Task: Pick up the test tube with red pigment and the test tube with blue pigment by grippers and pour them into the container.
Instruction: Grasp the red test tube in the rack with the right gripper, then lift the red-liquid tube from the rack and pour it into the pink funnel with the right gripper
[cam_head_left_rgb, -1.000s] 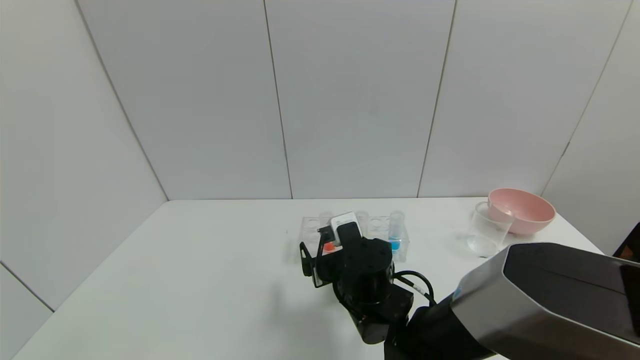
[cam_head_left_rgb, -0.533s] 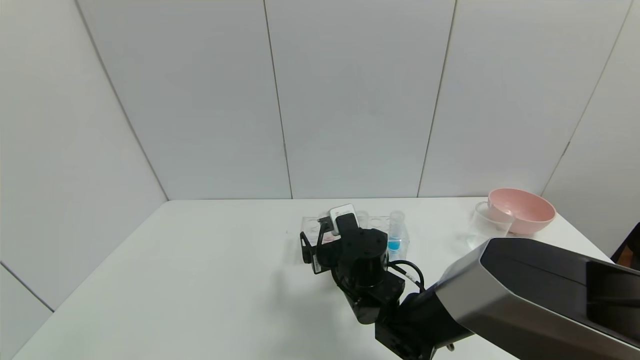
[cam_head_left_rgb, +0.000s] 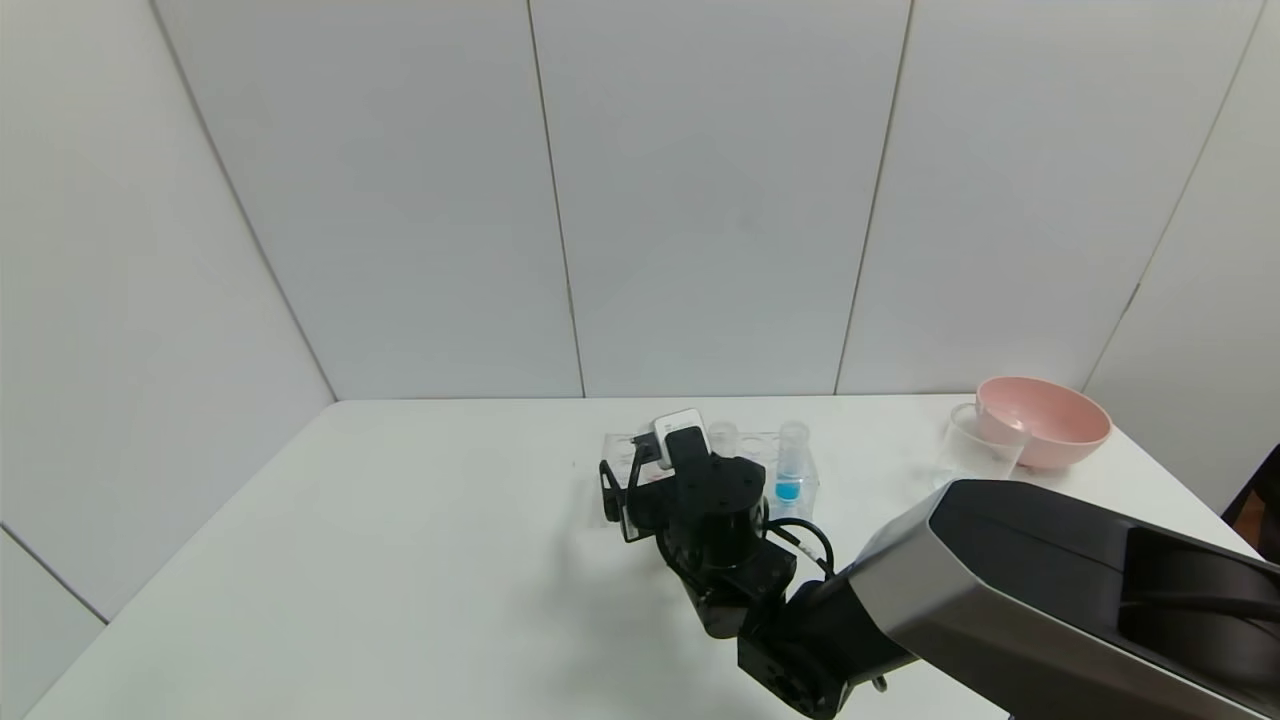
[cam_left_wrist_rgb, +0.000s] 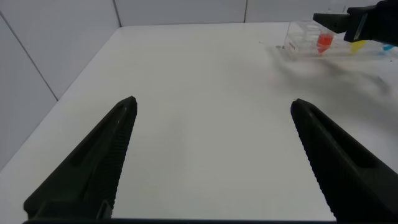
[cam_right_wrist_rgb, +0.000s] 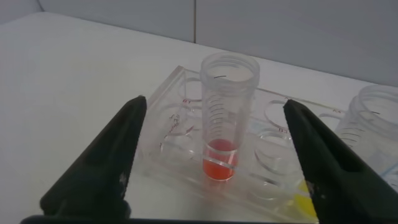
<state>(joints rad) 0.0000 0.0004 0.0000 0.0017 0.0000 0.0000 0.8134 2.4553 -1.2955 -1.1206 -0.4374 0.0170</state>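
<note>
- The right hand (cam_right_wrist_rgb: 214, 155) is reaching in at the clear tube rack (cam_head_left_rgb: 740, 450), which sits at the centre of the head view on the white worktop (cam_head_left_rgb: 400, 540); its two black fingers (cam_right_wrist_rgb: 99, 168) are spread wide, one on either side of the test tube with red pigment (cam_right_wrist_rgb: 227, 115), and touch nothing
- That red tube stands upright in a hole of the rack, with the orange-red liquid pooled at its bottom; in the head view the arm's wrist hides it almost entirely
- The test tube with blue pigment (cam_head_left_rgb: 790, 465) stands upright in the same rack, just right of the wrist in the head view, and nothing is near it
- A tube with yellow liquid (cam_right_wrist_rgb: 376, 134) shows at the right edge of the right wrist picture, beside the red one; it is not wanted
- The container (cam_head_left_rgb: 975, 450) is at the right of the head view, hard against the pink bowl (cam_head_left_rgb: 1045, 420) and well apart from the rack; it looks empty
- The left hand (cam_left_wrist_rgb: 214, 155) hangs over bare worktop far from the rack, fingers released and holding nothing
- To my eye this is the approach to the first pick, with nothing grasped and nothing poured yet
- The next move looks like easing forward a touch so the fingers straddle the upper part of the red tube, closing on it, then lifting straight up so it clears its hole without dragging the rack
</note>
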